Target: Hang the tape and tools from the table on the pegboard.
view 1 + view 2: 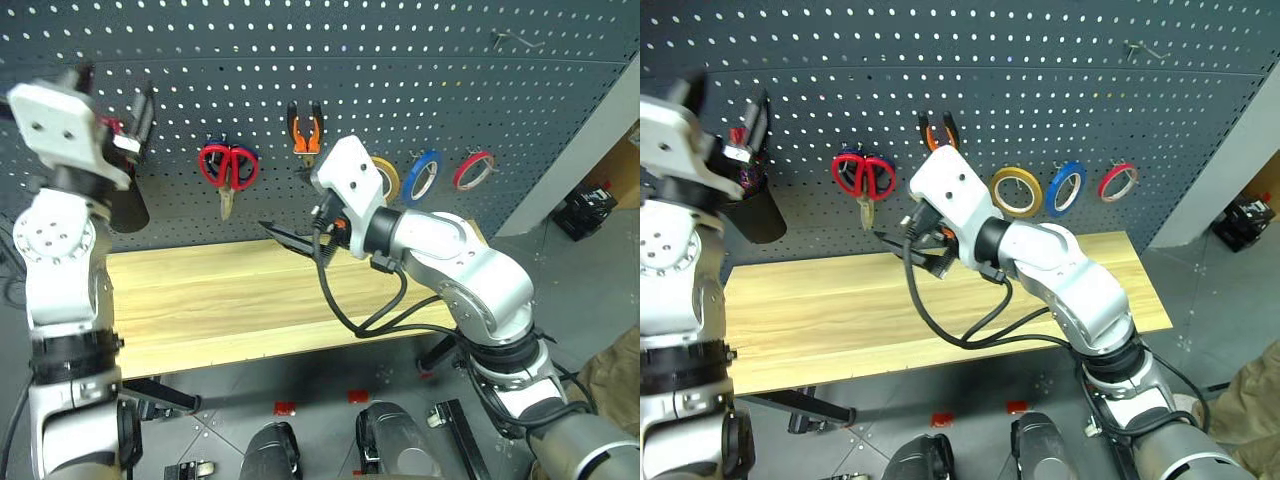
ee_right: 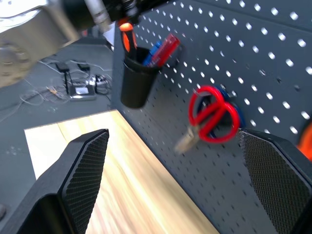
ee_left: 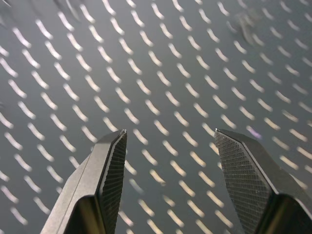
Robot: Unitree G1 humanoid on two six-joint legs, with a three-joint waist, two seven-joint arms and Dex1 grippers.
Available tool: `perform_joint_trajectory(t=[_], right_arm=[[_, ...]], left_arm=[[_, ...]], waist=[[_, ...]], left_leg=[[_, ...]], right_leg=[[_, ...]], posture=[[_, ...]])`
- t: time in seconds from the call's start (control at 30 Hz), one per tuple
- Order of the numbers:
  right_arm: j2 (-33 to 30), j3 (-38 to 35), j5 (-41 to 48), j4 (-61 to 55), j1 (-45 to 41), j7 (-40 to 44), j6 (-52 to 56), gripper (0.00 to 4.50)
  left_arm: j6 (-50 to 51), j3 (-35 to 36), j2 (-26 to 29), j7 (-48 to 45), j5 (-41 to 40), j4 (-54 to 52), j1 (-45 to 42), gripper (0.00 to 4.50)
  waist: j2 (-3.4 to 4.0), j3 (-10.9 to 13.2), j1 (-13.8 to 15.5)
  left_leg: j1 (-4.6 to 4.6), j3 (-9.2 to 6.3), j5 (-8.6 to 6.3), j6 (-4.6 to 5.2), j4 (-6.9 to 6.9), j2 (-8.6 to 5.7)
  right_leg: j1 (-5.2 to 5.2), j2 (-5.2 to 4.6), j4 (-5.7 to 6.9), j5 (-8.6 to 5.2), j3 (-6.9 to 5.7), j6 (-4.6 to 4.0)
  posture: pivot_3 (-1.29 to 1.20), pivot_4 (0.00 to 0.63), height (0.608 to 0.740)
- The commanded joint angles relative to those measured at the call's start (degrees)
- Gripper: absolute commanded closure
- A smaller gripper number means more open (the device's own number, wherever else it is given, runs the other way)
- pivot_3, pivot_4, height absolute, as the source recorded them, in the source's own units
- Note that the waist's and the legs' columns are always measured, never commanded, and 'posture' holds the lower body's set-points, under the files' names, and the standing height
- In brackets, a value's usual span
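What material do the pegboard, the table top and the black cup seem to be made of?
The pegboard: probably painted metal, a dark grey matte sheet with even rows of punched holes. The table top: wood or a wood-look laminate, light yellow with grain lines; which one is unclear. The black cup: likely plastic, smooth and slightly glossy.

The table (image 1: 230,310) has a light wood-grain top, and its back edge meets the pegboard (image 1: 400,80).

Scissors (image 1: 229,168) hang on pegboard (image 1: 400,60) (pliers (image 1: 305,128) beside), behind table (image 1: 230,300).
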Motion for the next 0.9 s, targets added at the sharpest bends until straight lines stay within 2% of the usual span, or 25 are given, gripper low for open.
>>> perform_joint_trajectory(t=[0.03, 0.07, 0.17, 0.27, 0.4, 0.5, 0.57, 0.7, 0.9], right_arm=[[-2.04, -4.25, 1.82, -2.65, 1.97, 0.93, 0.61, 0.00], [-2.43, -5.16, 2.47, -2.71, 2.81, 0.98, 1.32, 0.00], [-4.45, -6.53, 2.37, -2.31, 6.63, 1.03, 0.66, 0.00], [-6.07, -6.12, -0.06, -1.13, 14.18, -0.33, -3.82, 0.00], [-4.07, -6.08, -4.49, 4.00, 22.41, -4.04, -14.40, 0.00], [-3.88, -5.02, -7.57, 10.72, 27.70, -3.77, -23.93, 0.00], [-1.68, -6.99, -9.17, 16.06, 29.59, -6.69, -30.62, 0.00], [-0.83, -11.57, -11.57, 29.09, 30.18, -10.00, -43.20, 0.00], [-0.86, -15.15, -12.90, 40.72, 26.75, -11.64, -51.45, 0.00]], left_arm=[[15.79, 3.24, 0.10, 1.19, -6.00, -8.57, 5.50, 1.47], [20.32, 3.30, 0.03, 2.18, -6.69, -9.75, 6.86, 1.47], [25.68, 3.14, -2.23, 7.42, -4.50, -13.21, 9.09, 1.47], [30.82, 3.42, -5.73, 9.70, -5.55, -14.72, 12.37, 1.47], [25.20, 5.11, -9.58, 9.61, -4.20, -14.18, 16.45, 1.47], [22.39, 4.98, -11.69, 9.84, -2.76, -12.45, 19.48, 1.47], [20.07, 4.36, -12.95, 9.67, -1.45, -10.88, 21.84, 1.47], [17.33, 4.60, -16.11, 11.09, 0.58, -7.36, 25.58, 1.47], [14.83, 4.45, -17.22, 10.78, 2.11, -5.14, 27.41, 1.47]], waist=[[0.00, 0.00, 0.02], [0.01, 0.00, 0.03], [-0.02, -0.17, 0.39], [0.03, -0.67, 1.40], [0.09, -1.18, 1.84], [0.17, -1.92, 2.16], [0.37, -2.84, 2.33], [0.64, -4.23, 2.78], [0.58, -5.61, 3.13]], left_leg=[[0.02, -0.01, 0.00, 0.00, 0.00, 0.00], [0.02, -0.03, 0.00, 0.00, 0.01, 0.00], [0.03, -0.08, 0.01, 0.00, 0.02, 0.00], [0.03, -0.08, 0.00, -0.01, 0.00, -0.02], [0.03, 0.01, -0.02, -0.02, 0.00, -0.02], [0.06, -0.01, -0.04, 0.01, -0.01, -0.01], [0.12, 0.00, -0.15, 0.19, -0.01, -0.02], [0.26, 0.03, -0.21, 0.12, -0.01, -0.05], [0.32, 0.00, -0.32, -0.07, 0.02, -0.01]], right_leg=[[0.01, 0.00, 0.02, 0.00, 0.01, 0.00], [0.01, 0.01, 0.04, 0.00, 0.02, 0.00], [0.02, 0.04, 0.06, 0.00, 0.01, 0.00], [0.04, 0.04, 0.01, 0.00, 0.02, 0.00], [0.04, 0.04, -0.06, -0.01, 0.09, 0.00], [0.05, 0.05, -0.05, 0.00, 0.06, -0.01], [0.12, 0.06, -0.07, 0.00, 0.07, -0.02], [0.25, 0.06, -0.14, -0.01, 0.14, -0.01], [0.28, 0.11, -0.13, 0.03, 0.14, -0.10]], posture=[[-0.22, 0.101, 0.740], [-0.21, 0.098, 0.740], [-0.21, 0.097, 0.740], [-0.20, 0.093, 0.740], [-0.20, 0.080, 0.740], [-0.19, 0.063, 0.740], [-0.18, 0.051, 0.740], [-0.16, 0.020, 0.740], [-0.13, 0.000, 0.740]])
